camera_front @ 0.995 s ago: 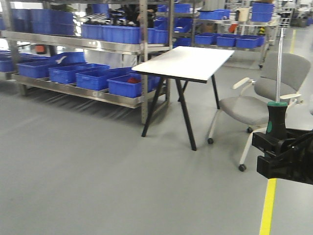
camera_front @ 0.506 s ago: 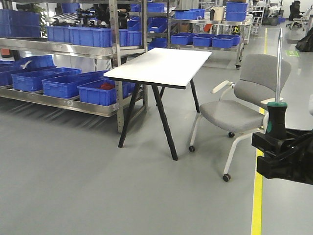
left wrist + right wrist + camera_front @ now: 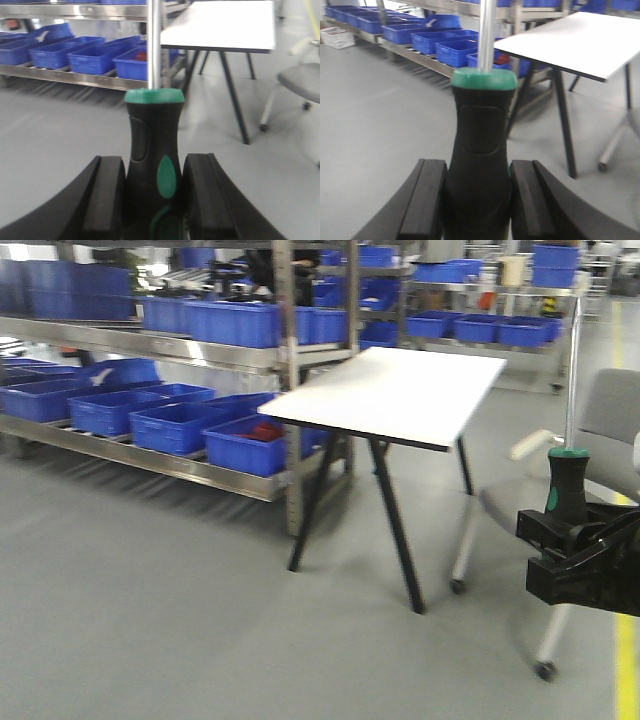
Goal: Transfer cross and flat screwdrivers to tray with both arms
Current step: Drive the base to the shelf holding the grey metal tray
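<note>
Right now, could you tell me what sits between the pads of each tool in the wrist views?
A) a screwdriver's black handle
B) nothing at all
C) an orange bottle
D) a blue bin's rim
A: the left tool grips the first screwdriver by its black handle, and the right tool grips the second screwdriver likewise, steel shafts rising beyond the pads.

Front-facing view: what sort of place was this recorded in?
Probably a factory or warehouse floor: steel shelving loaded with blue plastic bins, a grey floor with a yellow line, and a white table.
</note>
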